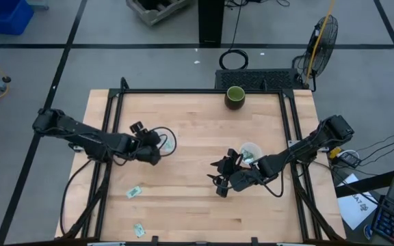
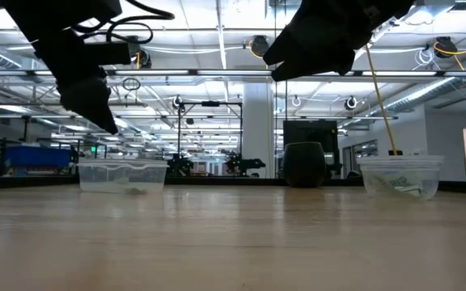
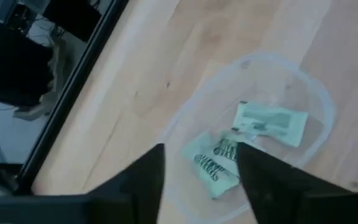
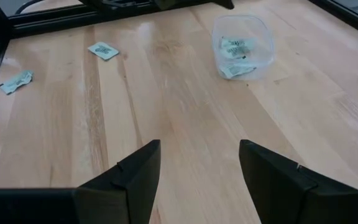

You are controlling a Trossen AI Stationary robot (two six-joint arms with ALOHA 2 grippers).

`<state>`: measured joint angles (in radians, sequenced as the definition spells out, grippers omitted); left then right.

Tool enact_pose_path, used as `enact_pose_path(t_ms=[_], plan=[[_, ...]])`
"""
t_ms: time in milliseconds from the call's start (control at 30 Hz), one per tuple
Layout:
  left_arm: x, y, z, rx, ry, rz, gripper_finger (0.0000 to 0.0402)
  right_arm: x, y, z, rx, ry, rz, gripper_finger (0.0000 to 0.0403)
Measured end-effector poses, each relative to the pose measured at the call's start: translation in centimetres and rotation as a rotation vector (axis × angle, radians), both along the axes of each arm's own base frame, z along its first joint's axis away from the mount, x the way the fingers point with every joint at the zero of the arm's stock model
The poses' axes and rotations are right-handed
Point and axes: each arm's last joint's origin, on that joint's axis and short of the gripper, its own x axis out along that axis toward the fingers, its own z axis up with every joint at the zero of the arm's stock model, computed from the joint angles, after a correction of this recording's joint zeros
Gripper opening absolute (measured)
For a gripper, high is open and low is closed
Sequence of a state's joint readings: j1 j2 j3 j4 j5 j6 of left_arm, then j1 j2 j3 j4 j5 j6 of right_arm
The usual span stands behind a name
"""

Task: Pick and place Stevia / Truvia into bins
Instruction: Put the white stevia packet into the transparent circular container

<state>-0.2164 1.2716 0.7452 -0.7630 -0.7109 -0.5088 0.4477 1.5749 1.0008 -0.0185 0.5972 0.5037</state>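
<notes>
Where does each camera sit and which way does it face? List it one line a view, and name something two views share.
High view: overhead, looking straight down on the wooden table; both dark arms show.
Low view: at tabletop height, looking level across; both arms hang in from above.
Left wrist view: on the left arm, looking down into the squarish clear plastic container; the open left gripper shows.
Right wrist view: on the right arm, looking across the table; the open right gripper shows.
Shared: both wrist views show that container with pale green sachets inside.

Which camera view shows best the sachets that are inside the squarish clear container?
The left wrist view: it looks straight down into the squarish container, showing the sachets clearly. The right wrist view shows them farther off. The low view shows only the container's side, and in the high view the left gripper partly covers it.
</notes>
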Motion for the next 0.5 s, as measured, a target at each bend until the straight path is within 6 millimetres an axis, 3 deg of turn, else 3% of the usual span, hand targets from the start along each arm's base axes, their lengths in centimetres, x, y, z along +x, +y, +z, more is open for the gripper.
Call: enact_pose_path(t_ms=[233, 400, 500], plan=[[-0.1, -1.9, -0.1, -0.162, -0.016, -0.071, 0.0278, 1.4, 0.5, -0.3, -0.016, -0.074, 0.096, 0.0210], [-0.8, -5.0, 0.0, -0.228, -0.075, -0.147, 0.0285, 3.9, 1.2, -1.5, 0.013, -0.203, 0.323, 0.0210], [-1.2, -7.3, 0.2, -0.254, -0.147, -0.234, 0.0278, 4.9, 0.9, -2.7, 0.035, -0.233, 0.366, 0.0210]])
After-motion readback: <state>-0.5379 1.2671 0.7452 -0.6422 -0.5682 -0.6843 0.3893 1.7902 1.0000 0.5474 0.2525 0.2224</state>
